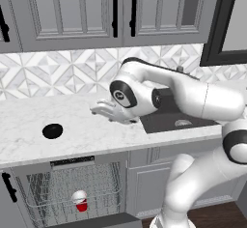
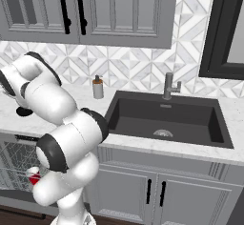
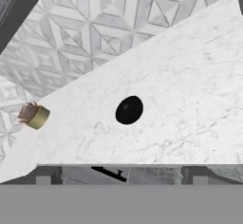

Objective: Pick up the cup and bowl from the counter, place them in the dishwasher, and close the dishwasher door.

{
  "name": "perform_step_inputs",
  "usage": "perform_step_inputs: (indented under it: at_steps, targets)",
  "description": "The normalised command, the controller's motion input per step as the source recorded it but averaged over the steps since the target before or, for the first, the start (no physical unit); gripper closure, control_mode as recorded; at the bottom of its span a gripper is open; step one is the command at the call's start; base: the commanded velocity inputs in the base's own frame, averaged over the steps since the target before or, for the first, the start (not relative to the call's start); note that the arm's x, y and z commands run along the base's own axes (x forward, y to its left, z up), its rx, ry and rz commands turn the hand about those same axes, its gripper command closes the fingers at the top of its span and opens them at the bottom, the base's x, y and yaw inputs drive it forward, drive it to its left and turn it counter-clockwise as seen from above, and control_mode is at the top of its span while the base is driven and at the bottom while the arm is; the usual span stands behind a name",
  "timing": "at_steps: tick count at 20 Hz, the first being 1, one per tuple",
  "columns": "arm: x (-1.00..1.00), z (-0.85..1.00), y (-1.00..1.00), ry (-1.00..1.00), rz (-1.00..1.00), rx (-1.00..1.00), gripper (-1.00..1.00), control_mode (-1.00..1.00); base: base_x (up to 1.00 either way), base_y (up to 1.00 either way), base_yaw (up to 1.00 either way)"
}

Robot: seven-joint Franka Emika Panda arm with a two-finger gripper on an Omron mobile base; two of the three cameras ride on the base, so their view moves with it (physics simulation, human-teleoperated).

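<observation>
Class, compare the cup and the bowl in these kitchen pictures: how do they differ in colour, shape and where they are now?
Colour: the cup is red with a white rim; the bowl is all black.
Shape: the cup is taller and tapered; the bowl is low and round.
Place: the cup stands in the wire rack of the open dishwasher; the bowl sits on the white counter above it.
Shared: both are small vessels, and neither is held.

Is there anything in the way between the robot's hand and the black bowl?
No, nothing visible. The hand hangs open above the counter, and only bare white marble lies between it and the bowl. The soap dispenser stands off to the side.
</observation>
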Motion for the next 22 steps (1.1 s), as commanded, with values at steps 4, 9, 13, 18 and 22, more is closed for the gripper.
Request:
perform_step_inputs:
  at_steps: [4,9,13,18,22]
  targets:
    - [0.0,0.98,-0.02,0.31,-0.16,-0.12,-1.0,-1.0,0.0,0.0,0.0]
    - [-0.22,0.78,-0.07,0.32,-0.56,0.1,-1.0,-1.0,0.0,0.0,0.0]
    - [-0.58,0.62,0.0,0.37,-0.67,0.36,-1.0,-1.0,0.0,0.0,0.0]
    - [-0.8,0.72,0.0,0.35,-0.63,0.47,-1.0,-1.0,0.0,0.0,0.0]
    - [-0.93,0.53,0.0,0.3,-0.54,0.55,-1.0,-1.0,0.0,0.0,0.0]
